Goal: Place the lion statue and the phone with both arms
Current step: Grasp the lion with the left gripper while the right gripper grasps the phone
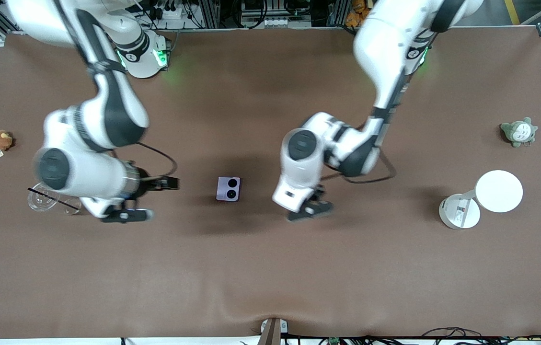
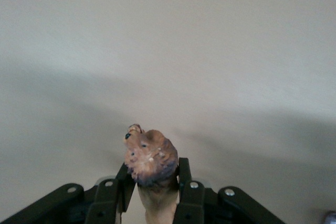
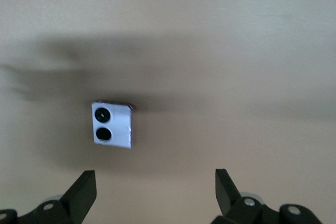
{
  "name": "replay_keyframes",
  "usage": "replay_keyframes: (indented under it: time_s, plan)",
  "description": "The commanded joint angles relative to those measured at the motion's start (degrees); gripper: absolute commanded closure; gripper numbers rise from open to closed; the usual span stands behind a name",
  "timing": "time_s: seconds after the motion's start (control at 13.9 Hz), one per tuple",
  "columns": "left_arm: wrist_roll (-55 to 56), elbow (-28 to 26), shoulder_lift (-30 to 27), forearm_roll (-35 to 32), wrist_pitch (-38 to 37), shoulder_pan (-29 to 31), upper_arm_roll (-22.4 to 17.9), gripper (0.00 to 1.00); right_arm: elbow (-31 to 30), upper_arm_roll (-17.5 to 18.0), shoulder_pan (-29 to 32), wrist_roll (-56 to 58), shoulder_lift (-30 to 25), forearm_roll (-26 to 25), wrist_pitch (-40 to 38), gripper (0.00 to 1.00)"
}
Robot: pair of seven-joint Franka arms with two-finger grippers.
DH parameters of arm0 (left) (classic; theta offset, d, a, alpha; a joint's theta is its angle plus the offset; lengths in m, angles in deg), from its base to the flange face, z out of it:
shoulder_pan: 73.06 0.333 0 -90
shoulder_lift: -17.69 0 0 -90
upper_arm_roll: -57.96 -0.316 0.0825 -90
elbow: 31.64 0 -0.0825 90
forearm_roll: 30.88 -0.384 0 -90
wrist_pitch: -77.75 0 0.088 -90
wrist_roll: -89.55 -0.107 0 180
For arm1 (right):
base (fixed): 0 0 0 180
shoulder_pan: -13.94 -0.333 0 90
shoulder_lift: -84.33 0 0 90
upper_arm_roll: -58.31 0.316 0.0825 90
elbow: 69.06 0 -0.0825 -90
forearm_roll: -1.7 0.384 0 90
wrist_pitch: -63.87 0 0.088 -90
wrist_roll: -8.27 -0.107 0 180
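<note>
The phone (image 1: 228,188), pale lavender with two black camera circles, lies flat on the brown table near its middle. It also shows in the right wrist view (image 3: 112,124). My right gripper (image 1: 148,199) is open and empty, over the table between the phone and the clear cups; in its wrist view (image 3: 152,187) the phone lies ahead of the jaws, apart from them. My left gripper (image 1: 311,208) is over the table beside the phone, toward the left arm's end. It (image 2: 152,182) is shut on the lion statue (image 2: 151,156), whose dark-maned head sticks out past the fingers.
Clear cups with a black straw (image 1: 47,199) stand under the right arm. A round brown plush with a tag (image 1: 0,140) lies at the right arm's end. A grey-green plush (image 1: 518,132) and a white round-topped object (image 1: 483,199) are at the left arm's end.
</note>
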Motion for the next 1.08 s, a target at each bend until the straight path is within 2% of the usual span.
replay_keyframes:
  time_s: [0.0,0.22,0.43,0.72,1.0]
  plan:
    - [-12.3,-11.5,-8.8,-0.7,-0.4,6.3,0.9,1.00,3.0,-0.8,-5.6,-0.7,8.4,-0.3,8.8,0.00]
    - [-26.2,-18.3,-12.2,-0.8,0.1,14.8,1.0,1.00,3.6,-0.9,-7.4,-7.5,10.7,-0.4,11.2,0.00]
    - [-37.1,-23.6,-12.0,-0.8,5.1,21.9,1.1,1.00,3.5,-0.9,-9.7,-12.6,11.9,-5.0,12.0,0.00]
    - [-40.7,-28.7,-10.2,-0.8,14.5,24.9,1.2,1.00,3.5,-0.7,-10.3,-13.9,14.7,-5.0,12.7,0.00]
    - [-44.7,-28.9,-9.3,-0.8,15.7,27.2,1.3,1.00,2.4,-0.6,-11.2,-14.1,15.6,-4.4,15.7,0.00]
